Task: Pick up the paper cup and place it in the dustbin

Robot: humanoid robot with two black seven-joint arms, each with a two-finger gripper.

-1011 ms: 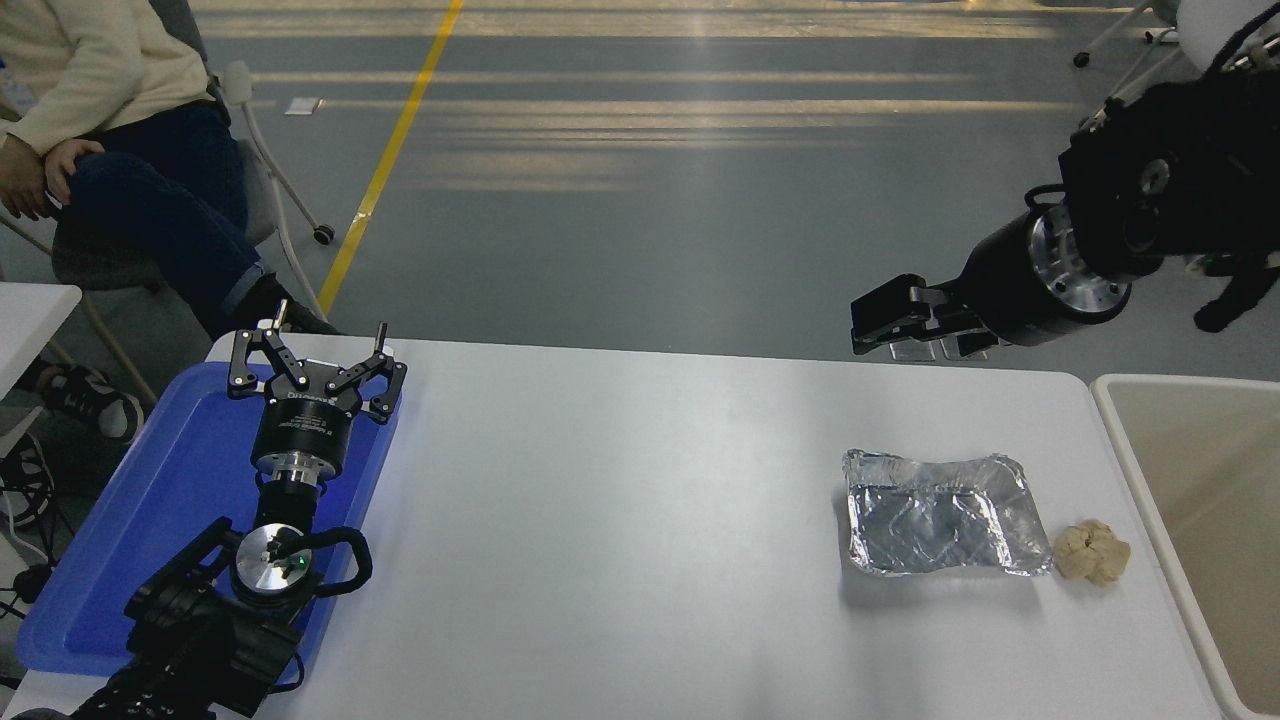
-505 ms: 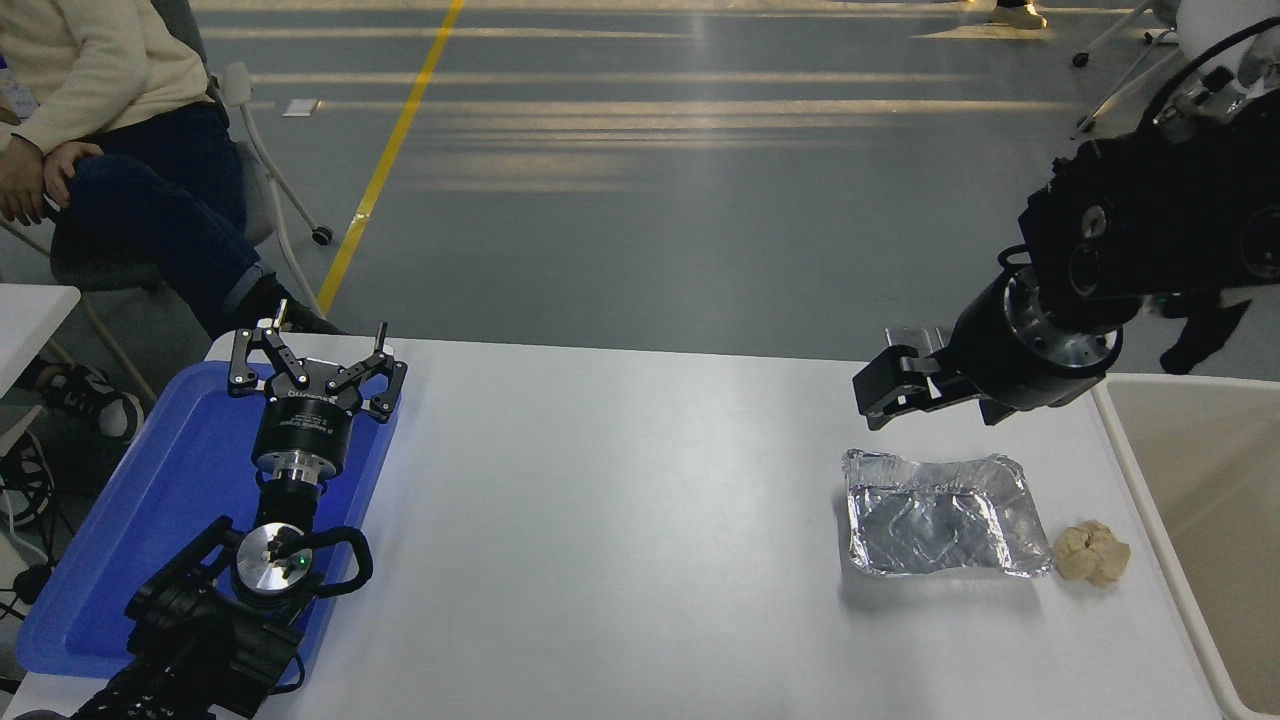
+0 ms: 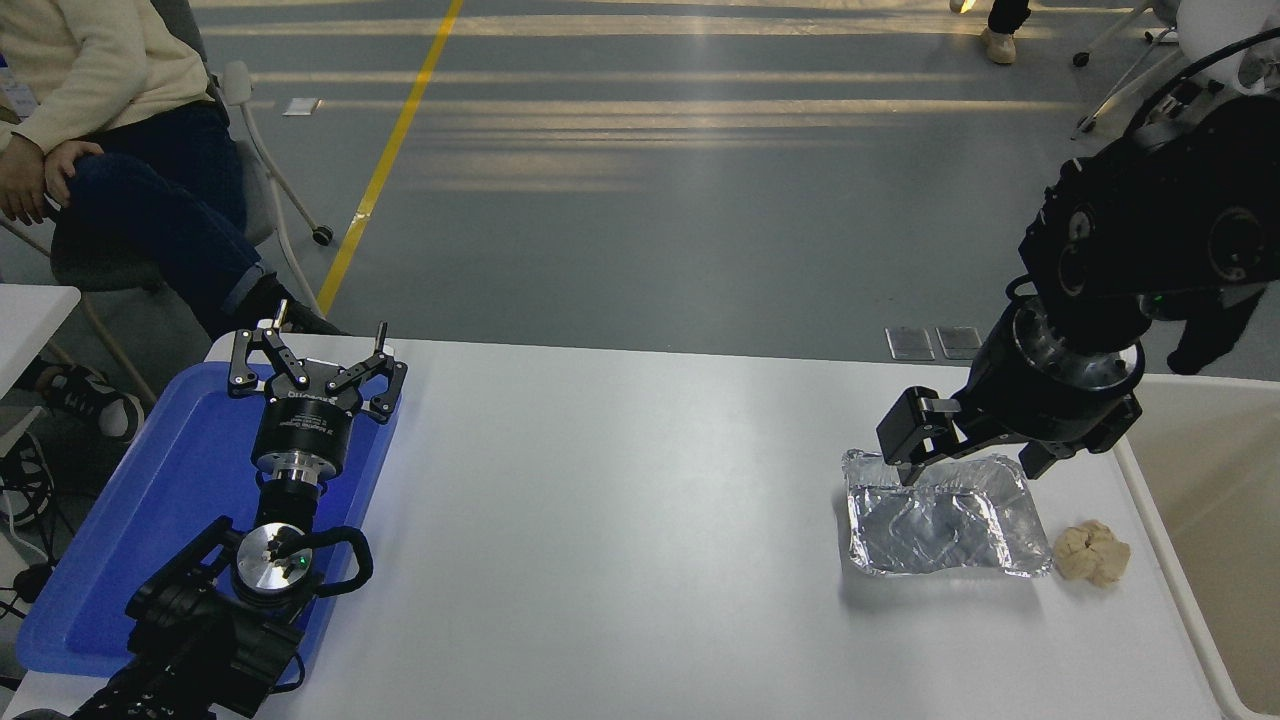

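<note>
1. Coming in from above the far right edge, the right claw (image 3: 960,450) now hangs high over the far rim of the foil tray (image 3: 935,520) – a second ago it was up beyond the counter's far edge.
2. The right claw is open, its fingers standing apart. No cup seen in it.
3. Cup absent from view – nowhere on the counter (image 3: 620,520), nor in the strip of bin (image 3: 1180,590) showing along the right edge. Probably lying deeper in the bin or hidden; not settled by this view.
4. Judged so: approach aimed at the foil, not at the task's thing, so either the cup step is over or the target is wrong.
5. Foil and the tan paper ball (image 3: 1092,552) unmoved near the right edge, the ball just beside the foil's near right corner, between foil and bin.
6. Parked at the far left corner, the left claw (image 3: 315,365) spread wide and empty over the blue tray (image 3: 120,530).
7. Smooth, white, glossy top, otherwise bare in the middle.
8. Beyond the far edge, grey floor with a yellow line (image 3: 400,130); a seated person (image 3: 100,120) past the far left corner.
</note>
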